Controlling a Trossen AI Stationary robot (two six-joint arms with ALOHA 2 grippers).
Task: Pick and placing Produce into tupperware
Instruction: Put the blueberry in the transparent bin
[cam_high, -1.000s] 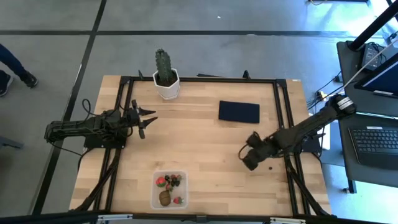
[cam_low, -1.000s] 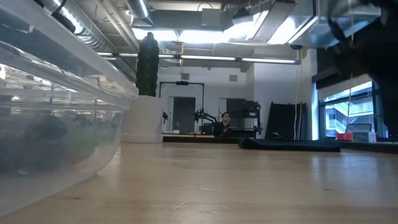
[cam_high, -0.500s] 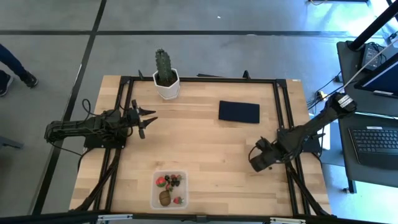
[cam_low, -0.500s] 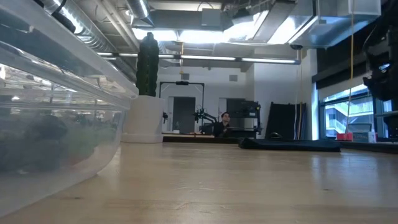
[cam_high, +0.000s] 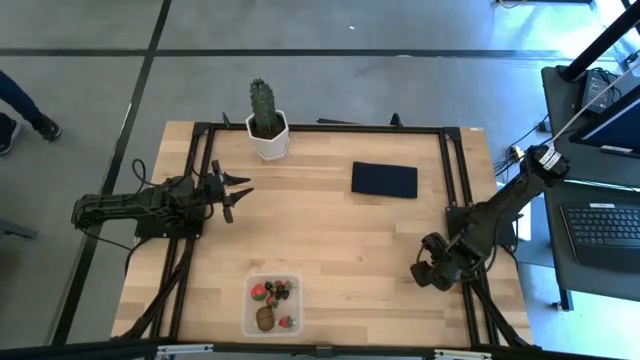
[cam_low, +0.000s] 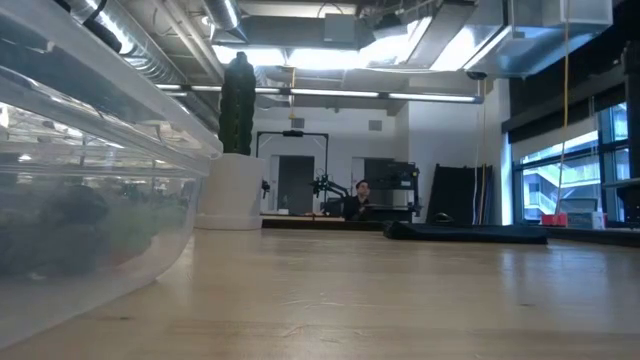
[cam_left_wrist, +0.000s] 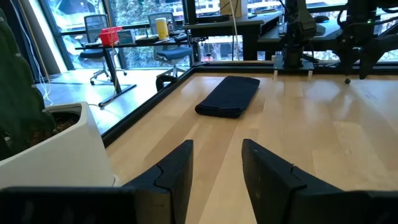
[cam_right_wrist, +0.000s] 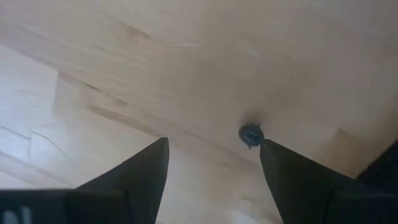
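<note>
Here, 1 dark berry (cam_right_wrist: 252, 135) lies between the spread right gripper's (cam_right_wrist: 214, 165) fingers.

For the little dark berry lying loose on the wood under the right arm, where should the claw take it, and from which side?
Probably straight down from above, pinching across its middle. The dark berry is small and round, lying alone on the bare table, so no side is favoured. The right claw is open above it, with the berry near one finger, so it likely needs centring first. The left claw waits far off.

In the low view the tupperware (cam_low: 90, 200) is cut off at the left edge, its contents only a blur; the cactus (cam_left_wrist: 15, 81) is cropped in the left wrist view
</note>
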